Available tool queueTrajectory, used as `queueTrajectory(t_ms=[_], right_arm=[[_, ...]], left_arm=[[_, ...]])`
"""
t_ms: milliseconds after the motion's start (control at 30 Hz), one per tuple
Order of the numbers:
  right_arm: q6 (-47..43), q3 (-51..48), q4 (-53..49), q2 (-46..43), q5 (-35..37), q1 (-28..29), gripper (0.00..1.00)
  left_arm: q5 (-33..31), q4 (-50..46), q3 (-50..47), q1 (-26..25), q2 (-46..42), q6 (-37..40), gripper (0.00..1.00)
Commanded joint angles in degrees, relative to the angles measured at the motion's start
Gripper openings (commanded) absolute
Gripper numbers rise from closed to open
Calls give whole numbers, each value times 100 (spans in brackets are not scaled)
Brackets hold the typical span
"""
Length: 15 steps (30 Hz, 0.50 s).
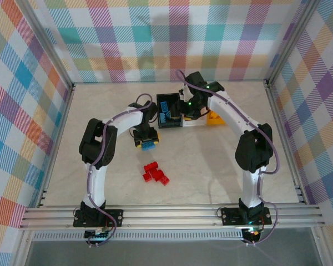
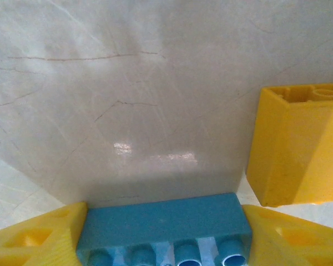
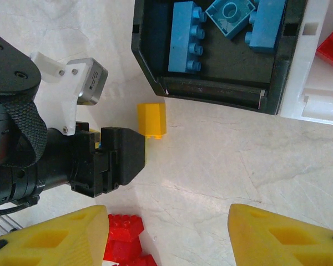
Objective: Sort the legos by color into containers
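The left gripper (image 2: 164, 235) clamps a long blue studded plastic brick (image 2: 161, 219) on the near side of the black rectangular plastic bin (image 3: 211, 91), beside a small yellow plastic brick (image 3: 151, 119). The right gripper (image 3: 166, 238) has its fingers apart.

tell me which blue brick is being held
The blue brick clamped in the left end effector; the others lie in the black bin.

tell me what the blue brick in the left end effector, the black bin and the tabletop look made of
The blue brick: moulded plastic, likely, satin-smooth; even colour, crisp edges, hollow round studs.
The black bin: rigid plastic, it seems, slightly glossy; thin walls, moulded rim, faint sheen.
The tabletop: pale, polished, marble-look; fine veins, soft glare. Real stone or printed laminate, cannot tell.
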Motion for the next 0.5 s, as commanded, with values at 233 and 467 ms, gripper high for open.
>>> queueTrajectory(t_ms=[233,467], right_arm=[[-130,-55,-185,-151,186,-49,59],[-131,-489,-168,-670,387,-218,59]], left_arm=[[638,-1,142,22,-479,-76,59],[841,83,1355,40,-347,-116,60]])
